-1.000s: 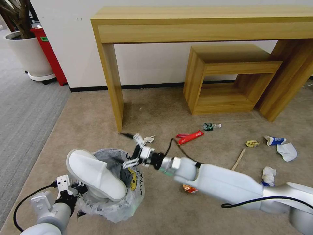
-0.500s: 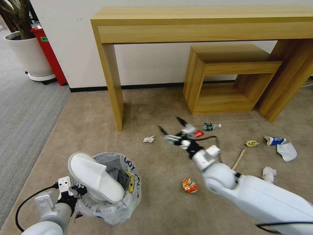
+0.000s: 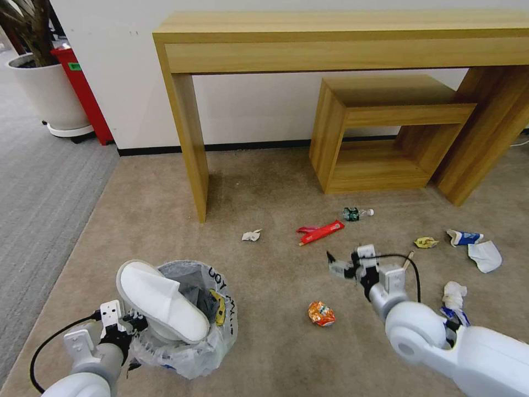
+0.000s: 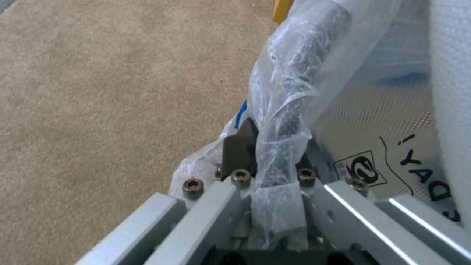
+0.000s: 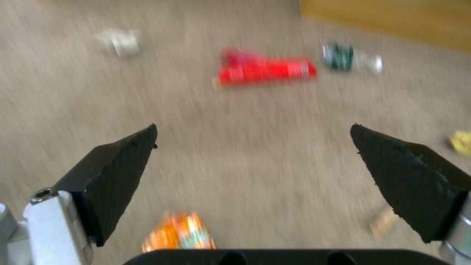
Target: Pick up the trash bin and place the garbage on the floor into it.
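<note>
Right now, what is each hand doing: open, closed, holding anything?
Left hand: closed on the rim of the trash bin.
Right hand: open, holding nothing, above the floor.

Head looks down; wrists close, sharing the floor (image 3: 165, 209).

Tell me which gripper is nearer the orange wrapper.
Right. The right gripper hangs open just beyond the orange wrapper, over the floor. The left gripper is farther away, clamped on the trash bin rim.
</note>
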